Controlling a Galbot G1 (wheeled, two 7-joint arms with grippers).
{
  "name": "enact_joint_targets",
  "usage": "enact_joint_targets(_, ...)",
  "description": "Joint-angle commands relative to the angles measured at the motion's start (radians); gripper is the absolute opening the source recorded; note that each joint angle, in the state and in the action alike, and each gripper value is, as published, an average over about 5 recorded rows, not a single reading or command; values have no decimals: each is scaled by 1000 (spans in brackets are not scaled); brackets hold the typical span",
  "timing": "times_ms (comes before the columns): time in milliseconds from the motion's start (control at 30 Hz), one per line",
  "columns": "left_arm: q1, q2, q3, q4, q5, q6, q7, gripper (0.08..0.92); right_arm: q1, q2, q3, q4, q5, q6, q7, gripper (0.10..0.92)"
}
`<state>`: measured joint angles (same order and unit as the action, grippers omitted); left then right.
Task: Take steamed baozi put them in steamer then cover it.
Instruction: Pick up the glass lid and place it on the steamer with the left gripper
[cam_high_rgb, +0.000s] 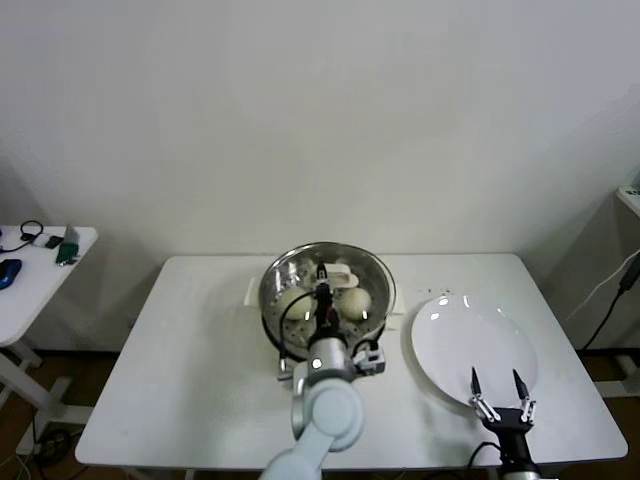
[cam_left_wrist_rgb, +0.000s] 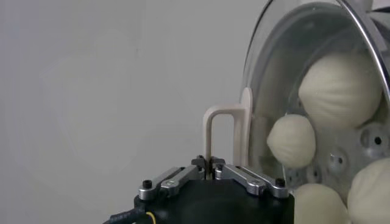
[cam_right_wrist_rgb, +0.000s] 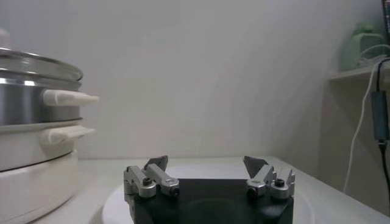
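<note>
**On the white table: lid sits on the steamer, left gripper clamped on its handle**

At the middle of the white table (cam_high_rgb: 190, 350), toward its far edge, stands the steamer (cam_high_rgb: 276, 310), a shiny steel pot on a white base. The cover (cam_high_rgb: 368, 280), clear glass with a metal rim, lies on top of the pot. Through the glass the steamed baozi (cam_high_rgb: 355, 303) show inside, cream-white and domed, resting on the perforated tray; the left wrist view shows four of them behind the lid.

The left gripper (cam_high_rgb: 323, 290) reaches in from the near side, over the lid, with its jaws closed tight on the white bar handle (cam_left_wrist_rgb: 218, 125) of the cover. In the left wrist view the handle's thin bar stands pinched between the two fingertips.

The right gripper (cam_high_rgb: 496, 385) hangs over the near edge of the flat white plate (cam_high_rgb: 450, 330), which lies just to the right of the steamer. Its jaws stand wide apart and hold nothing. From the right wrist view the steamer's white side handles (cam_right_wrist_rgb: 67, 97) are visible beyond the plate, with the lid's rim sitting level above them.

A second small white table (cam_high_rgb: 40, 270) stands off to the robot's left, with a few small items on it.
</note>
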<state>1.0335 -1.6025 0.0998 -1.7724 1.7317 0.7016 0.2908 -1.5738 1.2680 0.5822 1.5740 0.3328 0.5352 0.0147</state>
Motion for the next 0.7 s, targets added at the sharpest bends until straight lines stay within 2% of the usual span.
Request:
enact_joint_targets(33,-5,0,-12,34,15,-1,-6,140,0,-2,1,-5,2,4,0,823)
enact_joint_targets(700,-10,22,-23,58,-35,-10,-68,140,-7,4,2,-7,2,16,0,823)
